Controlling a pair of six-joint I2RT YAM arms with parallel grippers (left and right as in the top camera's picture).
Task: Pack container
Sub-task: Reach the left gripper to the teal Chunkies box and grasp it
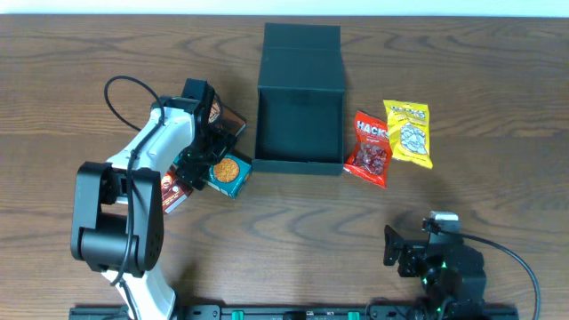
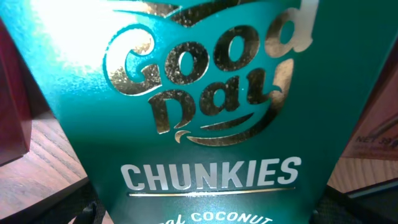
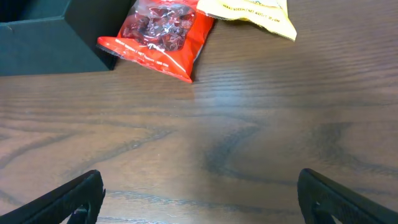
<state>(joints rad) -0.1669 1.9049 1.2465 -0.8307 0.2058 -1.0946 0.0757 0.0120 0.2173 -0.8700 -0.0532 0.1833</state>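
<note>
The dark teal-green container (image 1: 299, 133) stands open at the table's middle back, its flap lid (image 1: 302, 43) folded away. My left gripper (image 1: 203, 165) is to its left, shut on the small teal Chunkies cookie box (image 1: 229, 174). That box fills the left wrist view (image 2: 205, 124), with the fingers (image 2: 202, 214) at its two sides. A red snack pack (image 1: 370, 148) and a yellow snack pack (image 1: 409, 133) lie right of the container. My right gripper (image 1: 418, 251) is open and empty near the front edge (image 3: 199, 196).
A brown snack pack (image 1: 174, 192) lies by the left arm and another dark pack (image 1: 224, 117) is partly under it. The right wrist view shows the container's corner (image 3: 43, 37), the red pack (image 3: 158, 34) and the yellow pack (image 3: 255, 12) ahead over bare wood.
</note>
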